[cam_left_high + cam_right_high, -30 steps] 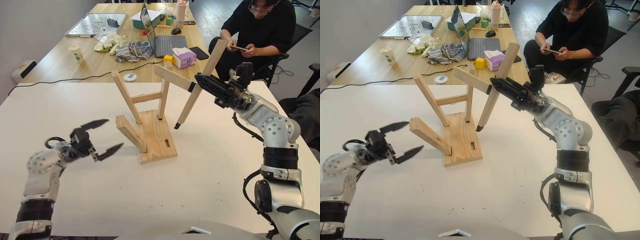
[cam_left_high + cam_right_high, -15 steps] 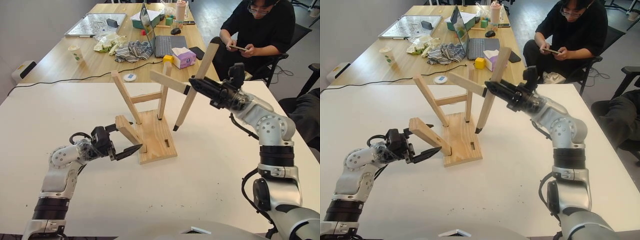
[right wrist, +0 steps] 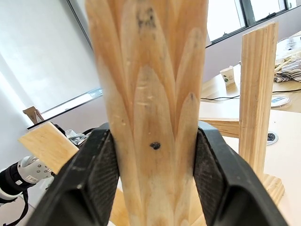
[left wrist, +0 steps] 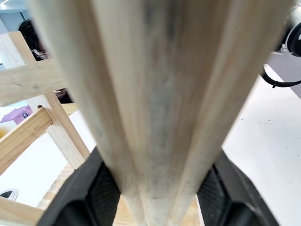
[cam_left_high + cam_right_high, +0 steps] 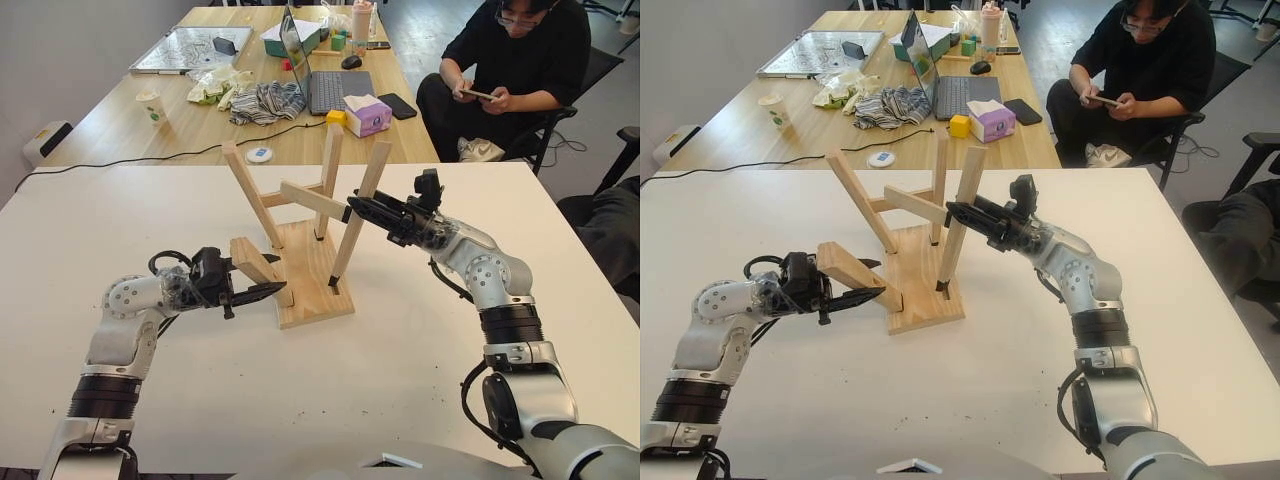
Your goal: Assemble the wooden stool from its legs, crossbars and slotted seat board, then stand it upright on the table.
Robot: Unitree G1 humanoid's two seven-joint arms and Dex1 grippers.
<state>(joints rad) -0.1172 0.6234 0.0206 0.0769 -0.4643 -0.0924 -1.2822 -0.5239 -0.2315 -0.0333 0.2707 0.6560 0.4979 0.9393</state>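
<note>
The slotted seat board [image 5: 313, 272] lies flat on the white table [image 5: 400, 380]. Two legs [image 5: 250, 195] [image 5: 327, 180] stand in it, joined by a crossbar [image 5: 293, 194]. A third, low-leaning leg [image 5: 255, 262] rises from the board's near left corner; my left gripper [image 5: 262, 284] is shut on it, and the left wrist view has this leg [image 4: 155, 94] pressed between both pads. My right gripper [image 5: 366, 209] is shut on the fourth leg [image 5: 353, 225], which carries a crossbar [image 5: 312, 200]. This leg's [image 3: 150, 117] foot end rests at the board's near right slot.
Behind the white table stands a wooden table [image 5: 120, 125] with a laptop [image 5: 325, 70], clothes [image 5: 262, 100], a tissue box [image 5: 368, 115] and a cup [image 5: 152, 105]. A black cable [image 5: 120, 160] runs along the gap. Bare tabletop lies in front and to the right.
My left gripper moved right from the bare table to the low leg and shut on it. My right gripper brought its leg and crossbar down and left until the foot end reached the board.
</note>
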